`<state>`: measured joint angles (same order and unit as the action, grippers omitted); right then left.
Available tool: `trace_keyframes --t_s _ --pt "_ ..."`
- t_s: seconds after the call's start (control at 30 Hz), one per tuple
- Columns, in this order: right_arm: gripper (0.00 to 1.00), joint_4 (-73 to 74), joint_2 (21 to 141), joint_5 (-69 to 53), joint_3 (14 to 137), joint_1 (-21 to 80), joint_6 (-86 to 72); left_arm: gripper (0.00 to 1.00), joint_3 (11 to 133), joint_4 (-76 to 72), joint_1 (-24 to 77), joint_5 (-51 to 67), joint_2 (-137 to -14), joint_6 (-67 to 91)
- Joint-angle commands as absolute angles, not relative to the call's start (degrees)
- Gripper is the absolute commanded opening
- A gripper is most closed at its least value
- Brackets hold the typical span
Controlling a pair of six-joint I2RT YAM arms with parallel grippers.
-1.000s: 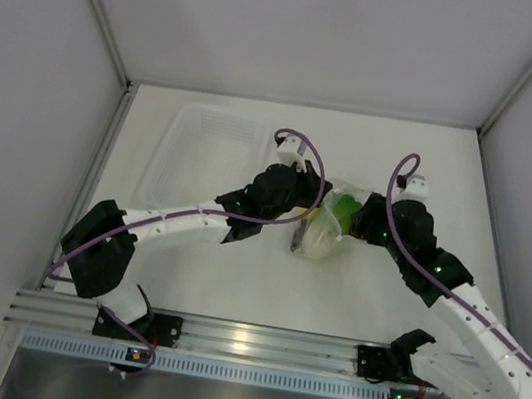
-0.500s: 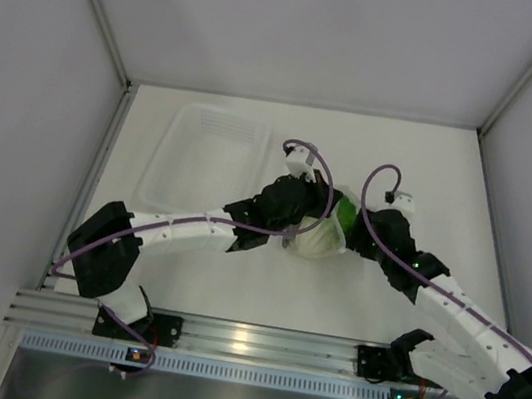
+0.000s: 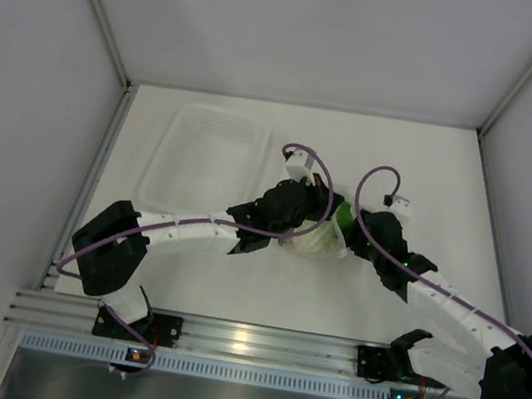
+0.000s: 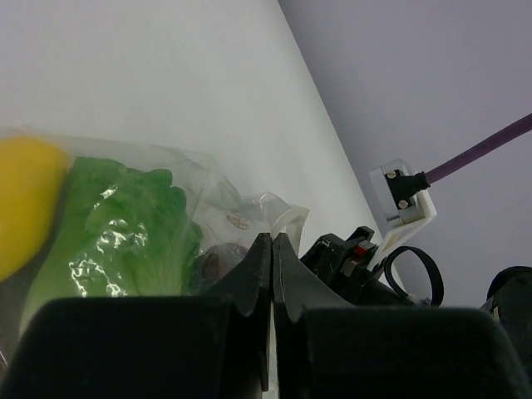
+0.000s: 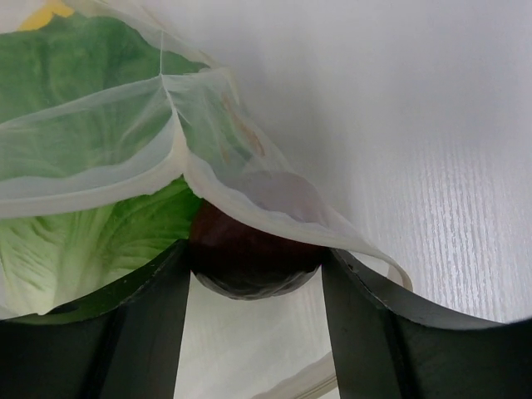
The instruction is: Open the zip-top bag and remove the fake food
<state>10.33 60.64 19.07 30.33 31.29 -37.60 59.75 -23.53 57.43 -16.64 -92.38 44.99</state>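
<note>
The zip-top bag lies on the counter between the two arms, right of the clear tray, with its mouth apparently turned toward the right arm. At its left side the left fingers are pressed together, a fold of film seemingly pinched between them. The yellow piece and lettuce leaf are seen through the plastic. At the right, the dark red fruit is bracketed at the bag's rim by the right fingers and touched on both sides, so the right arm is judged better placed to draw it out.
</note>
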Motion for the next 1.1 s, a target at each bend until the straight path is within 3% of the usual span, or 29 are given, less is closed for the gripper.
trace_keyframes --t_s 0.0,0.1,0.67,0.87,1.07 --pt "0.43 4.1 60.9 20.6 29.1 30.1 -38.4 0.00 59.0 -28.3 57.5 -16.3 -91.1 46.0" --pt "0.33 4.0 59.9 20.7 29.0 30.0 -36.9 0.00 58.5 -28.3 57.5 -16.8 -91.0 45.5" --pt "0.30 22.4 44.5 17.8 44.0 30.1 -26.5 0.00 53.0 -28.2 55.3 -20.8 -90.4 47.4" --pt "0.29 23.3 50.3 13.3 55.2 30.1 -21.9 0.00 47.6 -28.3 54.6 -21.4 -87.1 50.4" --pt "0.29 14.7 61.5 4.3 64.1 30.1 -19.2 0.00 41.2 -30.4 54.6 -21.8 -83.8 54.0"
